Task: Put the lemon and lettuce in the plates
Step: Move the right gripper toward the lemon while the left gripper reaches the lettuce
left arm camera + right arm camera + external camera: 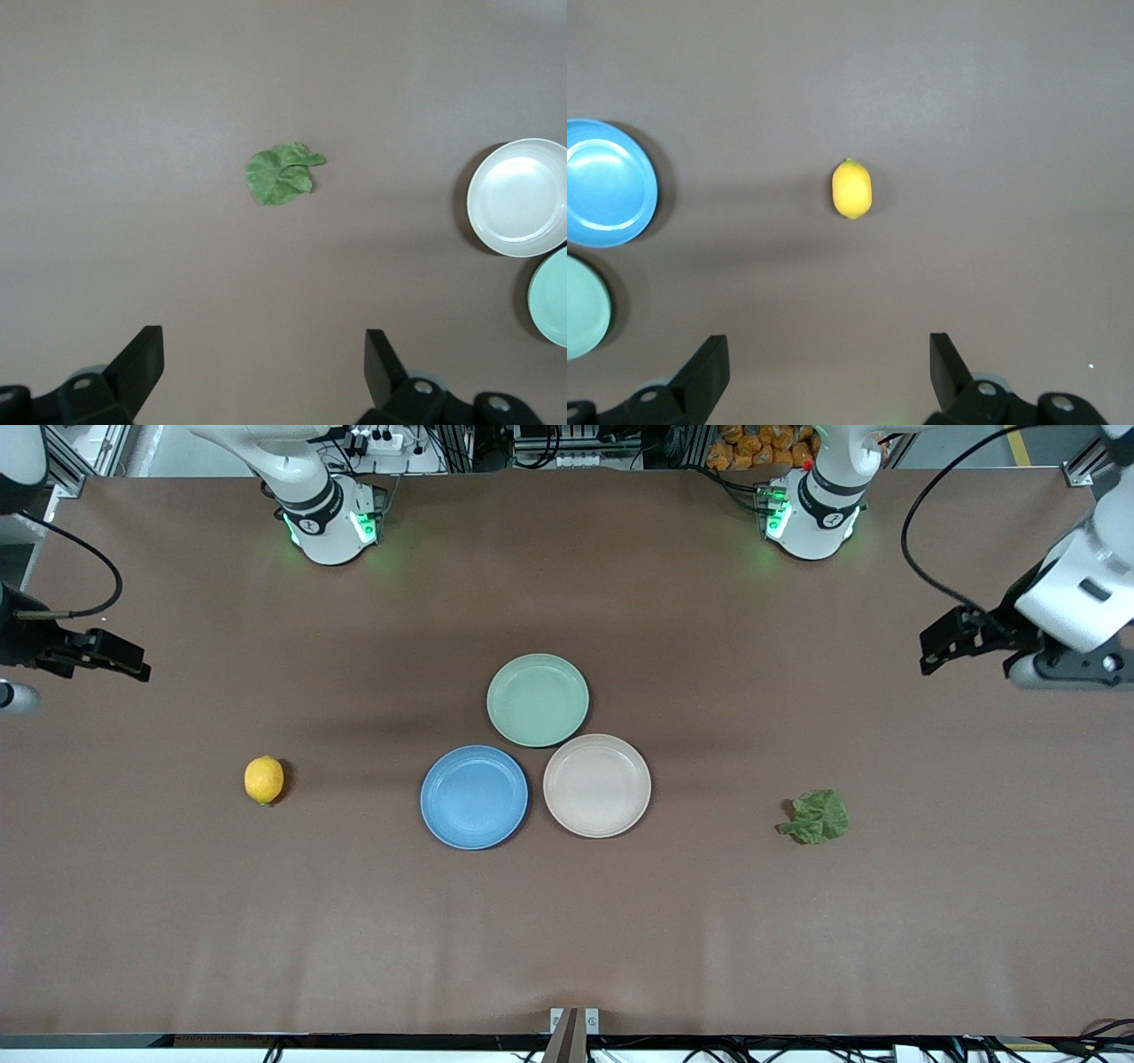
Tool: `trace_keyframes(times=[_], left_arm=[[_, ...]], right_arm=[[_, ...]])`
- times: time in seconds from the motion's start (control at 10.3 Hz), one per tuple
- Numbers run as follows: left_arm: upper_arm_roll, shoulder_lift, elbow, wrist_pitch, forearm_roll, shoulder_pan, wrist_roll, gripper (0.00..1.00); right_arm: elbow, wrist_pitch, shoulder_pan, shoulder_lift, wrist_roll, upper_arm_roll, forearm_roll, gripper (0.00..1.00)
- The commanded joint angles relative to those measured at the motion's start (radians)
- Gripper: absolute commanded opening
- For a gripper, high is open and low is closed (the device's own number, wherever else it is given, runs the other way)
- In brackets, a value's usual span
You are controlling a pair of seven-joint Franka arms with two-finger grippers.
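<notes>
Nothing picked yet: the right gripper (824, 367) hangs wide open and empty above the table, the lemon (851, 189) lying ahead of its fingers. The left gripper (264, 367), equally spread and empty, faces the lettuce (281, 174). Next, each must descend onto its item before carrying it to the blue plate (474, 796) or beige plate (596, 785).

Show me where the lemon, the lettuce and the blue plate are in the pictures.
lemon (264, 779): front view, middle of the yellow fruit.
lettuce (817, 817): front view, middle of the green leaf.
blue plate (474, 797): front view, bare centre of the plate.

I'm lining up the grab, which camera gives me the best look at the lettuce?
The left wrist view: the lettuce lies centred there, crinkled outline clear, ahead of the open left end effector. The front view shows it small, toward the left arm's end. The right wrist view misses it.
</notes>
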Motion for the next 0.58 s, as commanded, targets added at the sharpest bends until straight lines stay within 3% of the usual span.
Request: trace_keyframes(times=[0.0, 0.19, 0.49], left_arm=[[0.001, 0.083, -0.057, 0.125, -0.025, 0.005, 0.060, 1.00], [0.000, 0.158, -0.151, 0.297, 0.027, -0.001, 0.063, 1.00], [-0.003, 0.285, -0.267, 0.556, 0.123, -0.001, 0.063, 1.00]], right_arm=[[-0.108, 0.150, -0.032, 0.032, 0.000, 0.004, -0.002, 1.00], [-0.224, 0.331, -0.072, 0.096, 0.000, 0.004, -0.002, 1.00], [-0.246, 0.451, -0.072, 0.239, -0.002, 0.004, -0.005, 1.00]])
